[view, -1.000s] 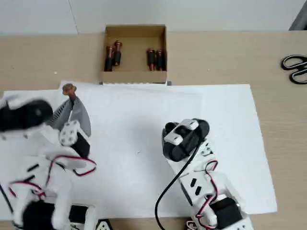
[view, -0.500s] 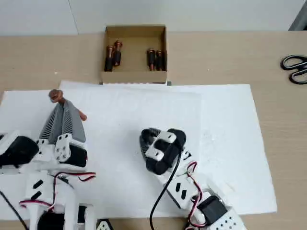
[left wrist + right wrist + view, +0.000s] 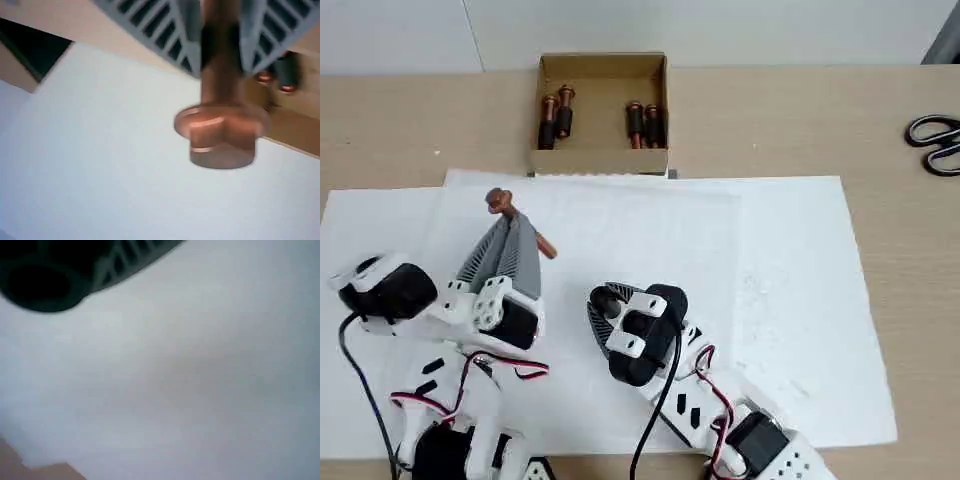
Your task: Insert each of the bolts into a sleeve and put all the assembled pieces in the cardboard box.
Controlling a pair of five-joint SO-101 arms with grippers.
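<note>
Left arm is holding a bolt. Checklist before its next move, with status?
1. Grip: ok. The left hand is shut on the bolt, head out past the tips.
2. Bolt sleeved: no. The left wrist view shows a dark patch on the shaft at the grip; it is shadow, not a sleeve.
3. Room in the cardboard box: ok. Four assembled pieces lie in two pairs, with bare floor between them.
4. Path to the box: ok. Nothing lies on the paper in between.
5. Right hand clear of that path: ok. It sits beside the left arm, farther from the box.
</note>
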